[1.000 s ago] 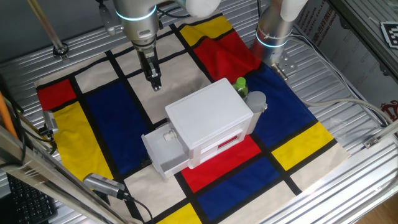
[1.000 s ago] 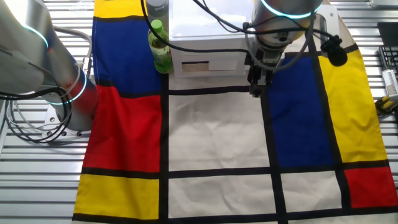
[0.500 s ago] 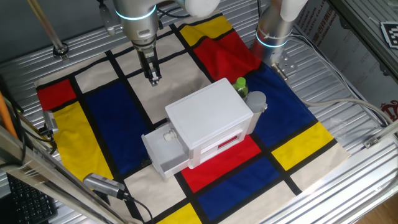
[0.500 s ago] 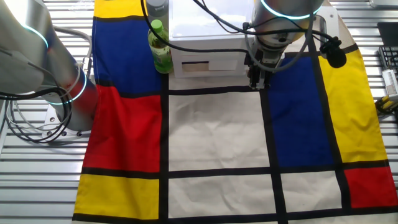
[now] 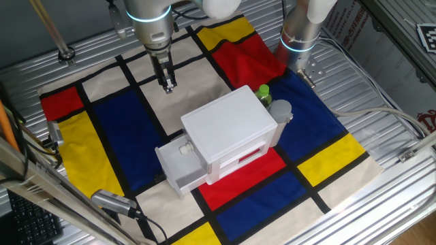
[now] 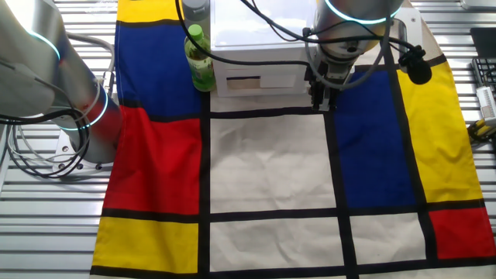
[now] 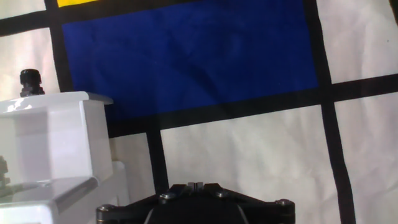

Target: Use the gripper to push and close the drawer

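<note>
The drawer [image 5: 180, 164] is a pale grey-white box with a small knob on its front. It stands pulled out of the left front of the white cabinet [image 5: 230, 124]. My gripper [image 5: 167, 86] is small and black, with its fingers together and nothing between them. It hangs over a white cloth panel behind the cabinet, well apart from the drawer. In the other fixed view the gripper [image 6: 318, 104] hangs beside the cabinet [image 6: 256, 46] and the drawer is hidden. In the hand view the gripper [image 7: 194, 185] shows at the bottom edge and the cabinet [image 7: 53, 134] at the left.
A green bottle [image 5: 263, 94] and a grey jar [image 5: 281, 110] stand against the cabinet's far right side. The second silver arm base [image 5: 300, 33] stands at the back right. A coloured checked cloth [image 5: 116, 129] covers the table. A tool [image 5: 112, 201] lies at the front left.
The gripper has stayed in place. The drawer and cabinet have not moved.
</note>
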Controlling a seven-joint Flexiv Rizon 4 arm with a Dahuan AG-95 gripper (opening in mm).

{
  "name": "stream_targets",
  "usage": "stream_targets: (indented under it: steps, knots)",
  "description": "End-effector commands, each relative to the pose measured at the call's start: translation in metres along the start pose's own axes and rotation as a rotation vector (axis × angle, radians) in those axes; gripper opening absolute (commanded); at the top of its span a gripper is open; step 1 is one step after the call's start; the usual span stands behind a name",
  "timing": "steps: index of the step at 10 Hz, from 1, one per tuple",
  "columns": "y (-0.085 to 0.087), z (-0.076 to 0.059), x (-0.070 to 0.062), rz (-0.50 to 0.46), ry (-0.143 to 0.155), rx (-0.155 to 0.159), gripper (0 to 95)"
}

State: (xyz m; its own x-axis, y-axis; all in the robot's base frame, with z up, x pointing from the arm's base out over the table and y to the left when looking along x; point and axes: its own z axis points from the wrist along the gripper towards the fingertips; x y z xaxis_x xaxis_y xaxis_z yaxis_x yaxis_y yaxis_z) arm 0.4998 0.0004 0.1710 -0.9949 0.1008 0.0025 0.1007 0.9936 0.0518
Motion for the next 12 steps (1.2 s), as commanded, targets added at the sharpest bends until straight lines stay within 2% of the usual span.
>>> stream_targets:
  steps: [1, 7, 10, 11, 12]
  knots:
    - [0.000, 0.000, 0.000, -0.002, 0.002, 0.002, 0.0]
    - [0.001, 0.001, -0.003, -0.021, 0.002, 0.004, 0.0]
    - [0.009, 0.000, -0.038, -0.041, 0.024, 0.008, 0.0]
    - [0.017, -0.001, -0.052, -0.044, 0.037, 0.011, 0.0]
    - [0.023, -0.002, -0.058, -0.043, 0.039, 0.011, 0.0]
